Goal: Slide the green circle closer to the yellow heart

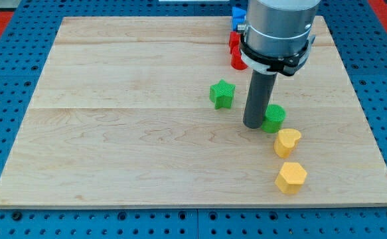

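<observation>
The green circle (274,117) lies right of the board's middle. The yellow heart (287,142) lies just below it and slightly to the right, nearly touching it. My tip (253,125) rests on the board against the green circle's left side. The rod rises from there to the arm's grey body at the view's top.
A green star (222,93) lies left of the rod. A yellow hexagon (291,176) lies below the heart. Red blocks (235,52) and a blue block (237,14) sit at the top, partly hidden by the arm. The wooden board (113,133) sits on a blue pegboard.
</observation>
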`<act>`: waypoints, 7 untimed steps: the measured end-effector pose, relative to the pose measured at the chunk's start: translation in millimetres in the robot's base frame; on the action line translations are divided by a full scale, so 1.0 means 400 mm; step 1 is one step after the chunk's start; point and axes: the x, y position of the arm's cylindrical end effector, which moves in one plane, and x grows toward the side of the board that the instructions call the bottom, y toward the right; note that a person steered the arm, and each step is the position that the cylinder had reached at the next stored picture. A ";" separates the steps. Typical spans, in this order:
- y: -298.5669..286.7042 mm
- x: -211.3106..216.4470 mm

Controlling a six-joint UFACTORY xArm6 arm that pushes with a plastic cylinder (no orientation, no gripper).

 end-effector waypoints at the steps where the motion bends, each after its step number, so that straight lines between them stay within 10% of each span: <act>1: 0.006 -0.001; 7: -0.062 -0.053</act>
